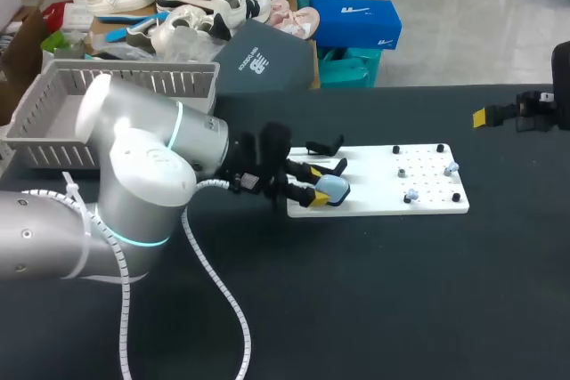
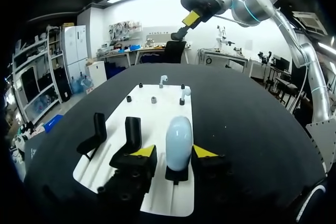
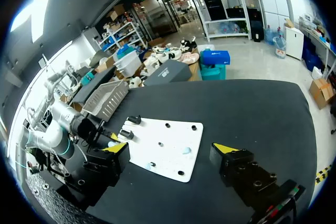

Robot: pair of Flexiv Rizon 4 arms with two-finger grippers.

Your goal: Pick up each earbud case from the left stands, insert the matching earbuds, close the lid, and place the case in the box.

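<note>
The table under the left gripper is plain black, without pattern. The gripper itself is black, and its two tips are bright yellow; the right gripper has the same colours. Between the left fingers is a pale blue case, smooth and of one colour. It is on a white board, plain white. Beside the gripper are two black stands. Further ahead are small black pegs and pale blue earbuds. The left arm is silver grey with a thin turquoise ring, and its cable is white and ribbed. The basket behind it is grey with slatted walls.
</note>
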